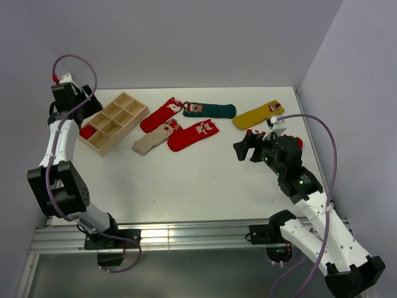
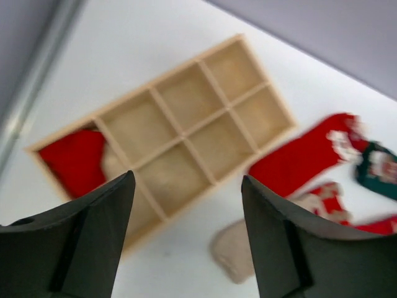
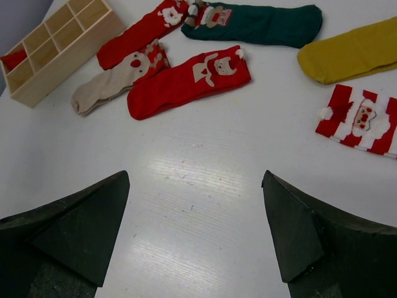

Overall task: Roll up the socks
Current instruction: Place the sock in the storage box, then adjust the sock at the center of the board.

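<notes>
Several socks lie flat at the back of the table: a red sock (image 1: 160, 114), a dark green sock (image 1: 209, 110), a mustard yellow sock (image 1: 257, 116), a beige sock (image 1: 151, 141) and a second red sock (image 1: 192, 135). A red-and-white striped sock (image 3: 360, 121) shows in the right wrist view. A rolled red sock (image 2: 74, 158) sits in an end compartment of the wooden tray (image 1: 127, 131). My left gripper (image 2: 187, 178) is open and empty above the tray. My right gripper (image 3: 195, 175) is open and empty above bare table, in front of the socks.
The tray has several compartments, the others empty. Purple walls close in the table at the back and both sides. A metal rail runs along the near edge by the arm bases.
</notes>
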